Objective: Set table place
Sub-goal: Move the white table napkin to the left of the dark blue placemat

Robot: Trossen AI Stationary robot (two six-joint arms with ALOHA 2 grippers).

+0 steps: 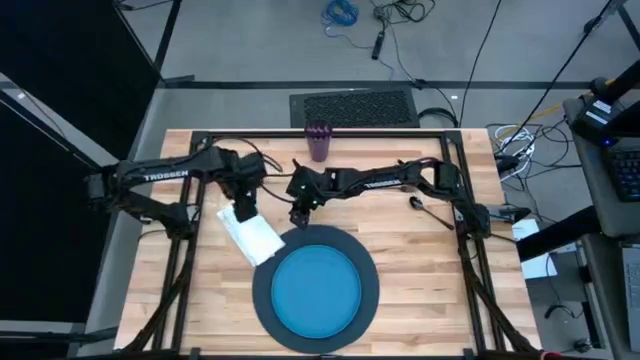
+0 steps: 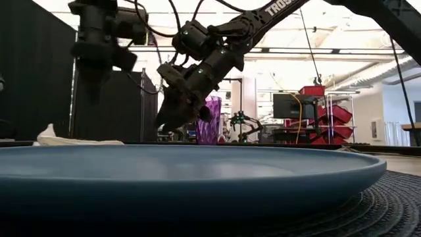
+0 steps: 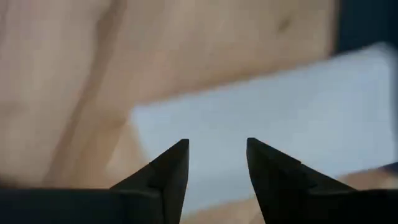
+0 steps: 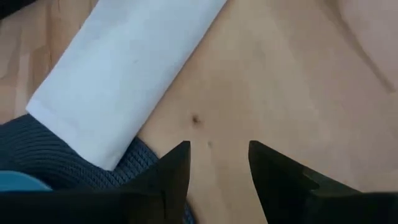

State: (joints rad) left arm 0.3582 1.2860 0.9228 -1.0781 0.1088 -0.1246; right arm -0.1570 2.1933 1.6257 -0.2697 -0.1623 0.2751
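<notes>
The table point(image 1: 420, 270) is pale butcher-block planks inside a black metal frame, and near its front edge sits a round, dark grey, woven-looking charger point(image 1: 262, 297) with a smooth blue plate point(image 1: 316, 292) centred on it. A folded white cloth napkin point(image 1: 250, 236) lies flat beside the charger's upper left rim, one corner just over the weave in the right wrist view. The left gripper point(image 1: 244, 209) hangs over the napkin's far end, fingers spread with nothing between them; the right gripper point(image 1: 300, 215) hovers over bare wood just beside the napkin, likewise parted and empty. A ribbed purple cup point(image 1: 319, 141) stands upright at the back edge. A thin dark utensil point(image 1: 430, 211) lies by the right arm, too small to name, and the low view's plate rim hides most of the tabletop
</notes>
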